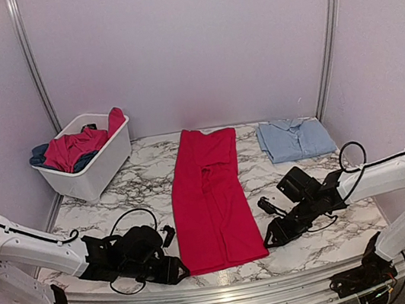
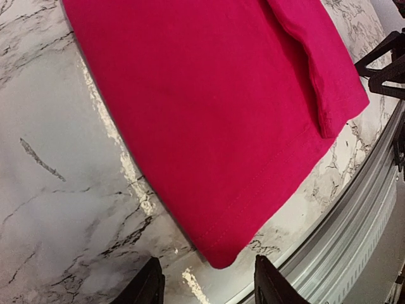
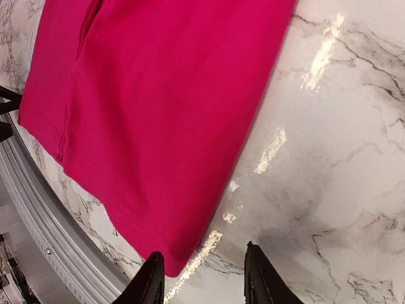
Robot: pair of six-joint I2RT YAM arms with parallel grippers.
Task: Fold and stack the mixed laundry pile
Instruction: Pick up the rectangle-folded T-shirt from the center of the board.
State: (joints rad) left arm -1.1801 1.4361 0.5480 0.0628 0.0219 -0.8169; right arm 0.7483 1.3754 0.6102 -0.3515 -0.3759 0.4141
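White marble-look tabletop [image 1: 139,189], grey-veined and glossy, with lamp glare streaked across it in both wrist views. Closed in behind and at both sides by plain pale lilac walls [image 1: 186,46], two aluminium posts [image 1: 30,63] rising at the back corners and a ribbed aluminium rail [image 1: 224,291] running along the near edge. At far left, a white plastic basket [image 1: 105,171] standing upright on the marble, holding a crumpled red garment [image 1: 71,148] heaped over dark blue cloth [image 1: 40,156], one red corner sticking up above the rim. Down the middle of the table, a long red garment [image 1: 210,197] laid flat, its sides folded inward, its hem close to the near edge. At far right, well apart from it, a light blue shirt [image 1: 294,139] folded into a flat rectangle. Left gripper [image 1: 178,267] low at the near left corner of that hem, fingers [image 2: 149,288] partly spread with nothing pinched between them, the corner lying flat just ahead of the tips. Right gripper [image 1: 270,240] low at the near right corner, fingers [image 3: 259,278] likewise partly apart and bare, the corner flat on the marble just in front of them.
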